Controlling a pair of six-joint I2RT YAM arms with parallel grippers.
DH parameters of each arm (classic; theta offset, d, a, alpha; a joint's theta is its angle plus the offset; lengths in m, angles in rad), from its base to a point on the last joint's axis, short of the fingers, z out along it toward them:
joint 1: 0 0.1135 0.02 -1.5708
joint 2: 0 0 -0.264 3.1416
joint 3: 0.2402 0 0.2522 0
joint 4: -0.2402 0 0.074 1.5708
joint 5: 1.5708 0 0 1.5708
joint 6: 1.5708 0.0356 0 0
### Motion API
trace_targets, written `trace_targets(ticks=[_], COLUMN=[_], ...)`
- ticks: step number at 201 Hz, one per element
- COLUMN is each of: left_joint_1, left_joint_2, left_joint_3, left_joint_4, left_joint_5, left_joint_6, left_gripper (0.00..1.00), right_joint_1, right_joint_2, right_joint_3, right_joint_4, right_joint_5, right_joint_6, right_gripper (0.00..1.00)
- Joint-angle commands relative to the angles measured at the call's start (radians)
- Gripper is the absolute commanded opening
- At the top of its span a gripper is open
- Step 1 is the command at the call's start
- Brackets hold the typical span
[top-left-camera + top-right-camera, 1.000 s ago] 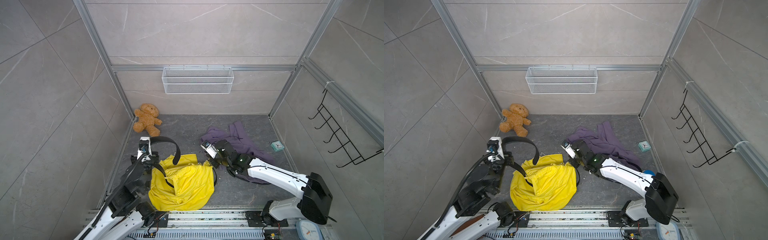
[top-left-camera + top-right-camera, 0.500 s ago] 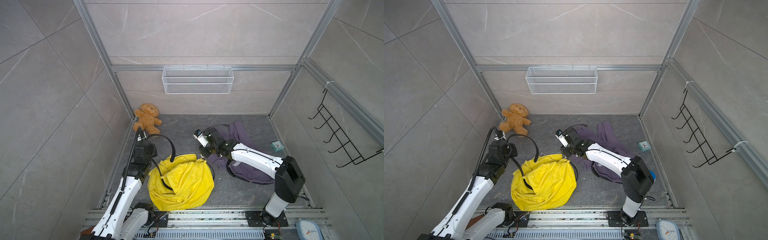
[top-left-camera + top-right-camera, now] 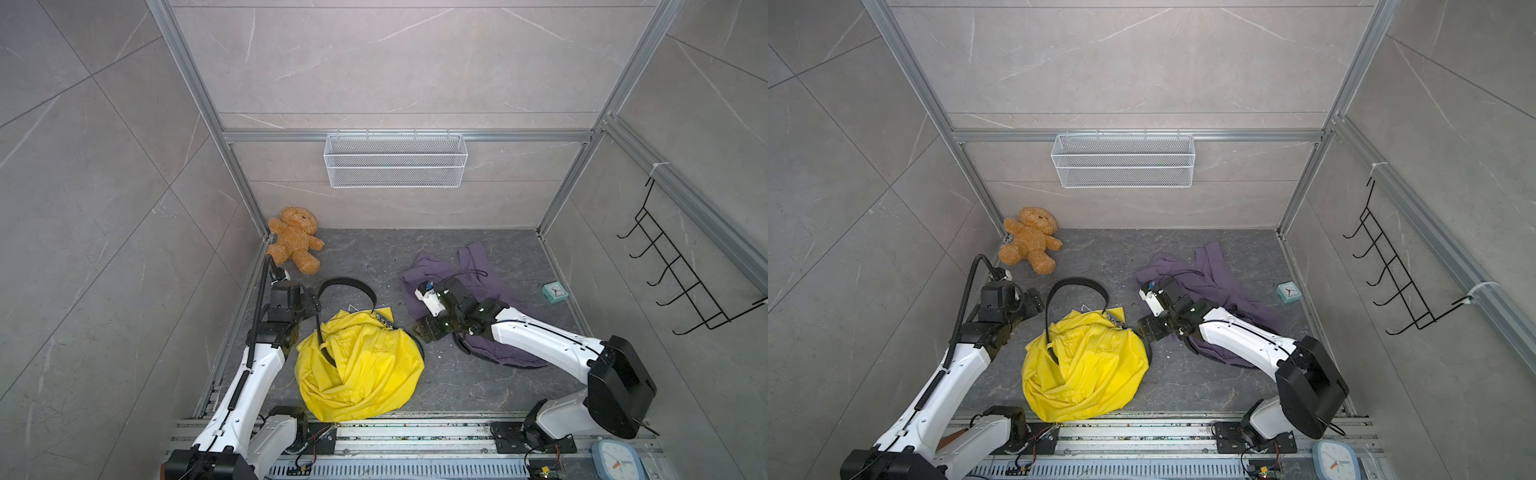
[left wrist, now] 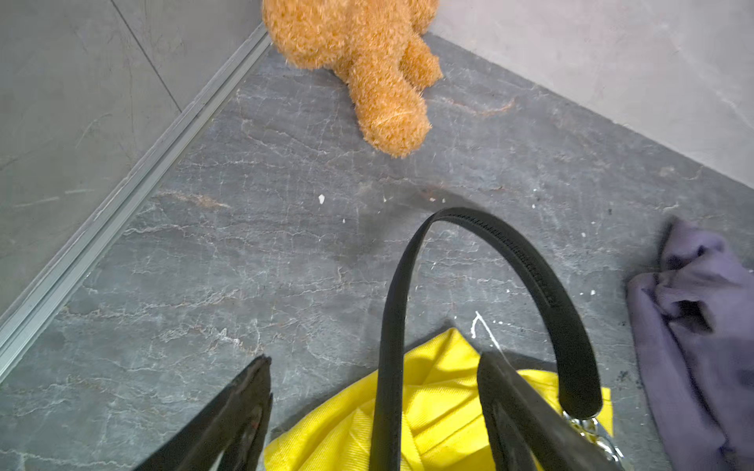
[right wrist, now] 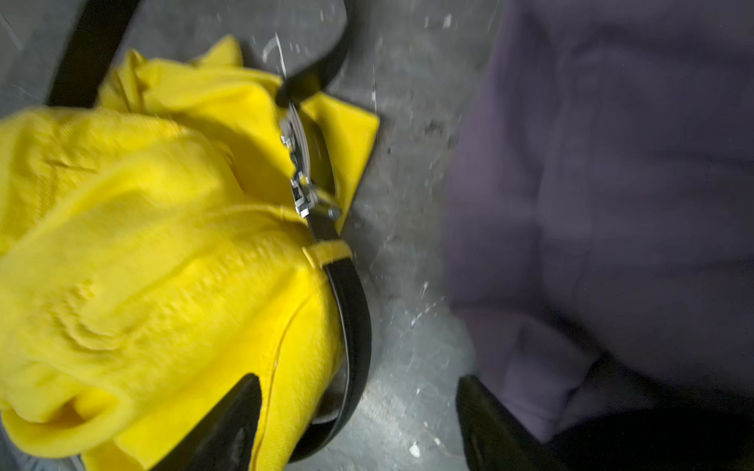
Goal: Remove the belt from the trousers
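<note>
The yellow trousers lie crumpled on the dark floor. The black belt arcs up from them toward the back, its metal buckle resting on the waistband. My left gripper is open, and the belt strap runs loosely between its jaws above the yellow cloth. My right gripper is open at the trousers' right edge, where the belt passes through a yellow loop; nothing is pinched.
A purple garment lies under my right arm. A teddy bear sits in the back left corner and a small teal clock by the right wall. A wire basket hangs on the back wall, a hook rack on the right.
Both grippers have gone from shut to open. The left one has let go of the belt, which has sagged. The right one has swung back and come down beside the trousers.
</note>
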Motion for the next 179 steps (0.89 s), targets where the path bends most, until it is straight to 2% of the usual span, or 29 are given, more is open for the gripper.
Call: trace_targets(ticks=[1, 40, 49, 63, 75, 81, 89, 99, 114, 135, 155, 179], left_joint_1=[0.001, -0.001, -0.004, -0.010, -0.014, -0.016, -0.021, -0.035, -0.099, -0.212, -0.289, -0.388], left_joint_2=[-0.012, 0.028, 0.050, 0.074, 0.087, 0.094, 0.103, 0.117, 0.123, 0.136, 0.147, 0.132], left_joint_3=[0.054, 0.091, 0.103, 0.116, 0.132, 0.144, 0.162, 0.189, 0.224, 0.287, 0.334, 0.363], left_joint_4=[-0.015, -0.006, -0.007, 0.008, 0.017, 0.019, 0.013, 0.011, 0.013, 0.006, 0.014, -0.002], left_joint_5=[0.058, 0.173, 0.208, 0.274, 0.321, 0.351, 0.382, 0.450, 0.483, 0.438, 0.431, 0.373], left_joint_6=[-0.013, 0.022, 0.035, 0.071, 0.104, 0.126, 0.150, 0.201, 0.300, 0.414, 0.499, 0.627], left_gripper=[0.82, 0.84, 0.84, 0.84, 0.84, 0.85, 0.85, 0.85, 0.86, 0.87, 0.87, 0.88], right_joint_1=[0.021, 0.101, 0.115, 0.127, 0.127, 0.128, 0.131, 0.133, 0.149, 0.153, 0.152, 0.150], right_joint_2=[0.052, 0.238, 0.284, 0.337, 0.323, 0.289, 0.225, 0.145, 0.048, -0.038, -0.067, -0.059], right_joint_3=[-0.004, 0.075, 0.096, 0.124, 0.110, 0.084, 0.043, 0.012, -0.002, 0.032, 0.131, 0.264], right_joint_4=[0.120, 0.098, 0.087, 0.068, 0.089, 0.124, 0.181, 0.231, 0.250, 0.215, 0.111, -0.024], right_joint_5=[-0.093, -0.031, -0.023, 0.008, 0.073, 0.109, 0.160, 0.189, 0.229, 0.232, 0.208, 0.170], right_joint_6=[0.054, -0.033, -0.050, -0.080, -0.106, -0.123, -0.154, -0.223, -0.370, -0.553, -0.642, -0.701], right_gripper=[0.88, 0.91, 0.88, 0.65, 0.29, 0.16, 0.08, 0.07, 0.06, 0.05, 0.04, 0.04])
